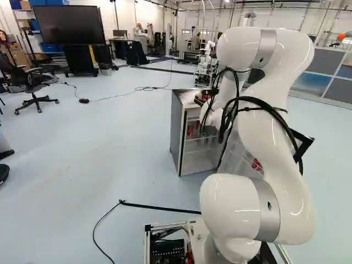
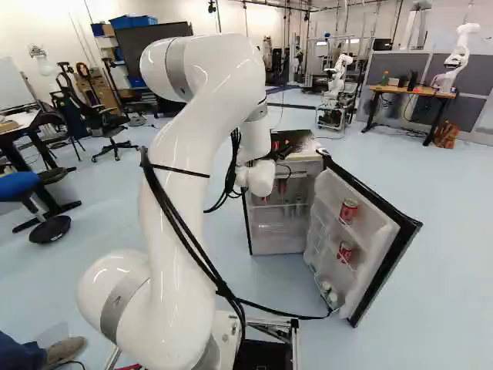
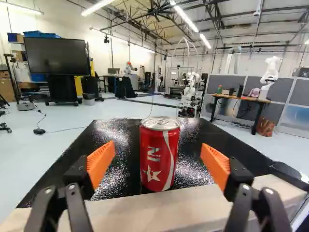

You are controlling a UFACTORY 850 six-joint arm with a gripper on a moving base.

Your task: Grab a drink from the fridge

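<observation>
Our black two-fingered gripper (image 3: 158,157) with orange pads stands wide open, gripping nothing, around the upright red-and-white metal can (image 3: 159,157) atop the black-topped fridge (image 3: 118,176): probably the set-down step, calling for a straight, clean retreat.

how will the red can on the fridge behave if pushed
The red can stands upright and taller than wide, so a high push could tip it. Pushed low, it may slide on the shiny fridge top. Once over, its round side would probably roll.
</observation>
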